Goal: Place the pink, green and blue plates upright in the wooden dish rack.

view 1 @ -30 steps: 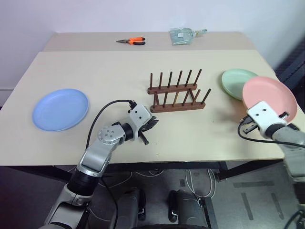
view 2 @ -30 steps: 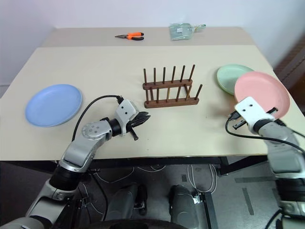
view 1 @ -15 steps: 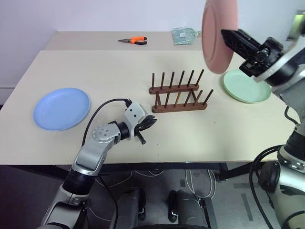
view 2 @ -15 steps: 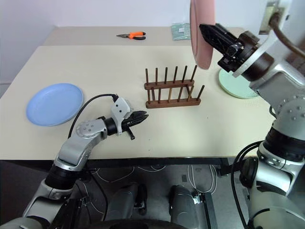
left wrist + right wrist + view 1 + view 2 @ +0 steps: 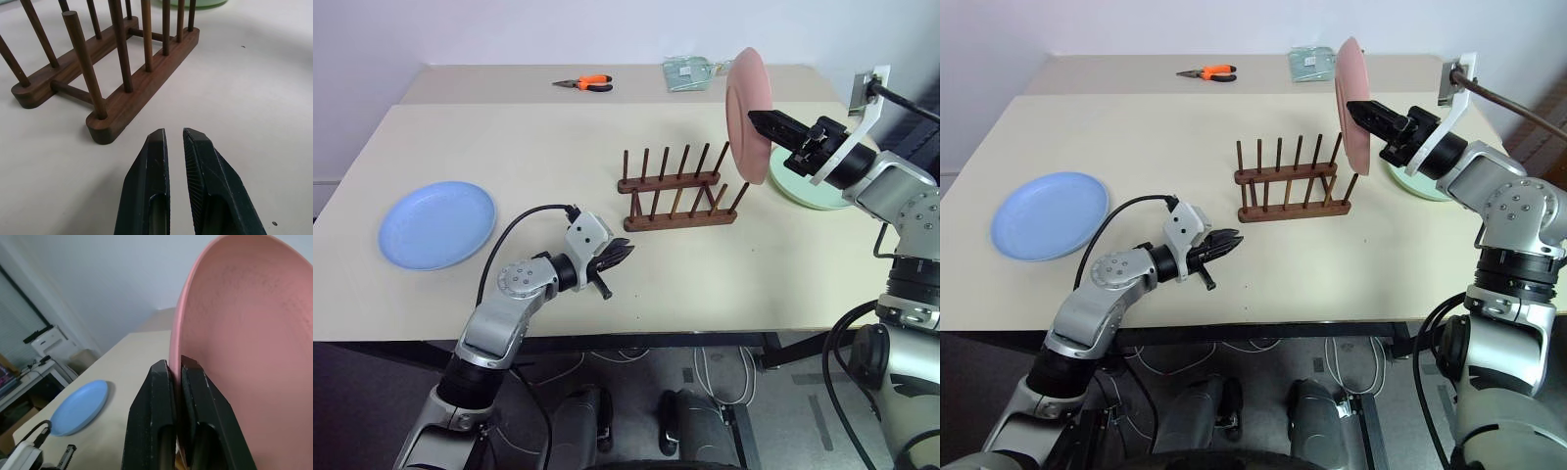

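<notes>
Holding the round pink plate (image 5: pixel 749 116) on edge in my right hand (image 5: pixel 766 125), I see its two black fingers (image 5: pixel 157 396) pinched tight on the rim, the plate upright in the air just above the right end of the small dark brown wooden dish rack (image 5: pixel 677 194), not yet between any pegs. The rack stands empty near the middle of the pale beige surface (image 5: pixel 538 137). My left hand (image 5: pixel 623 255) hovers low over the surface just beside the rack's left end, its fingers (image 5: pixel 151 166) almost together with only a thin slit between them and nothing in them. The round light green plate (image 5: pixel 813 186) lies flat to the right of the rack, partly behind my right arm. The round light blue plate (image 5: pixel 436 223) lies flat well apart on the left side. Orange-handled pliers (image 5: pixel 583 84) and a pale green packet (image 5: pixel 687 73) lie at the far edge.
</notes>
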`<state>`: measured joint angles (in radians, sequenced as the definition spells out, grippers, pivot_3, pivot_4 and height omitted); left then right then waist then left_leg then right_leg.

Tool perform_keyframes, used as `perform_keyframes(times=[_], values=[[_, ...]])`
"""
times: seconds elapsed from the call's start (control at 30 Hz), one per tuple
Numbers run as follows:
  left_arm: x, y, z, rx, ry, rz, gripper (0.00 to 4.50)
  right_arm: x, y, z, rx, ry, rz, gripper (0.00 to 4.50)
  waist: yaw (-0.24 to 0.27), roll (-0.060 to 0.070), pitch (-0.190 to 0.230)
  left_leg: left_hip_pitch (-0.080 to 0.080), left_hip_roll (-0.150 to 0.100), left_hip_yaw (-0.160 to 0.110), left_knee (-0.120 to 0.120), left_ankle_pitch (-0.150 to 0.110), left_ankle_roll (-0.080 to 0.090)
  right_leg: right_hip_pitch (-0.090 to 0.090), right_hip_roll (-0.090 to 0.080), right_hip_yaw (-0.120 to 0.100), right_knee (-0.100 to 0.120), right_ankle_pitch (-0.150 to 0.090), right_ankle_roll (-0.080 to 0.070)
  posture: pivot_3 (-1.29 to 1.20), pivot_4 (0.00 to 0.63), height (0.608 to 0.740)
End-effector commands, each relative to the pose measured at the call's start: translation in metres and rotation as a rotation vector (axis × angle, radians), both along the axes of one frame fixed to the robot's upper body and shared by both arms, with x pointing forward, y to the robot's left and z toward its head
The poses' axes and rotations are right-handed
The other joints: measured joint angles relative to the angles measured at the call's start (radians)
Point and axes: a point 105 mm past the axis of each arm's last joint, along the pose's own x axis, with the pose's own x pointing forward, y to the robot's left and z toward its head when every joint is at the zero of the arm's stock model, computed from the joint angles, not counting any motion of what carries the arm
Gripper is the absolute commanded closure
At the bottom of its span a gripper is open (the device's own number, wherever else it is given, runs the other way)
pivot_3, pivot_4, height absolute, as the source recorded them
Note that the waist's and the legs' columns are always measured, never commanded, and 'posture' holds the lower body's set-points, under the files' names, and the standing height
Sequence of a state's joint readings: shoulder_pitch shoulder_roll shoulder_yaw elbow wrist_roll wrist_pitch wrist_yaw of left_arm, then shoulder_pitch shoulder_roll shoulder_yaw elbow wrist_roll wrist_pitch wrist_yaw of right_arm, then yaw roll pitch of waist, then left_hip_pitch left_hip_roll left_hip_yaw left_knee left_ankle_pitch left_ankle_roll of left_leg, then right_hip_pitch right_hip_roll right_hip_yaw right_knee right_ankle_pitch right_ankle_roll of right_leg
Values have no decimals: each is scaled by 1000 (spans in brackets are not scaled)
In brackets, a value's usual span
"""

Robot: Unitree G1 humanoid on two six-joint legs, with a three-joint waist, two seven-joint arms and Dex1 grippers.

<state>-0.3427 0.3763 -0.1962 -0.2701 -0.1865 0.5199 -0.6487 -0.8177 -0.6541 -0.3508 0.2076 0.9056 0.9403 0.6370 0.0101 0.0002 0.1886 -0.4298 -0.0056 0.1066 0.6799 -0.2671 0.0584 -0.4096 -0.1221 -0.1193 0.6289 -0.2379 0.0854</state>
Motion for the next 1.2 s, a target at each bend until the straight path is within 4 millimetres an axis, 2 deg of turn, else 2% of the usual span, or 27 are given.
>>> perform_keyframes(times=[0.03, 0.2, 0.33, 0.53, 0.63, 0.87, 0.97, 1.1, 1.2], values=[[-4, -1, 8, -9, -34, -18, 3959, -12, 1, 27, -24, -113, 30, 4469, 0, 0, 0, 0, 0, 0, 0, 0, 0, 0, 0, 0, 0, 0, 0, 0, 150, 740], [-5, -2, 8, -9, -32, -23, 3959, -27, 4, 51, -34, -213, 61, 4469, 0, 0, 0, 0, 0, 0, 0, 0, 0, 0, 0, 0, 0, 0, 0, 0, 150, 740], [-5, -3, 8, -9, -31, -30, 3959, -35, 10, 59, -28, -233, 90, 4469, 0, 0, 0, 0, 0, 0, 0, 0, 0, 0, -1, 0, 0, 0, 0, 0, 150, 740], [-3, -4, 7, -6, -30, -33, 3959, -27, 16, 34, -3, -131, 128, 4469, 2, 0, 0, 0, 0, 0, 0, 0, 0, -1, -2, 0, 0, 0, 0, 0, 150, 740], [-3, -5, 7, -5, -29, -34, 3959, -14, 10, 23, 21, -76, 94, 4469, 0, 0, 0, 0, 0, 0, 0, 0, 0, -1, -2, 0, 0, 0, 0, 0, 150, 740], [-4, -4, 6, -4, -29, -24, 3959, 7, -2, 11, 81, 17, 46, 4469, 0, 0, 0, -2, 0, 0, 0, 0, 0, -2, -1, 0, 0, 0, 0, 0, 150, 740], [-4, -3, 6, -4, -30, -18, 3959, 10, -4, 10, 66, 8, 27, 3480, 0, 0, 0, -2, 0, 0, 0, 0, 0, -2, -1, 0, 0, 0, 0, 0, 150, 740], [-6, -1, 6, -6, -27, -13, 3959, 14, -18, 23, -60, -144, -143, 1542, 0, 1, 0, -3, 0, 0, 0, 0, 0, -3, -1, 0, 0, 0, 0, 0, 150, 740], [-8, 0, 6, -7, -26, -13, 3959, 6, -38, 35, -131, -270, -257, 1542, 3, 1, 0, -4, 0, 0, 0, 0, -1, -4, 0, 0, 0, 0, 0, 0, 150, 740]])
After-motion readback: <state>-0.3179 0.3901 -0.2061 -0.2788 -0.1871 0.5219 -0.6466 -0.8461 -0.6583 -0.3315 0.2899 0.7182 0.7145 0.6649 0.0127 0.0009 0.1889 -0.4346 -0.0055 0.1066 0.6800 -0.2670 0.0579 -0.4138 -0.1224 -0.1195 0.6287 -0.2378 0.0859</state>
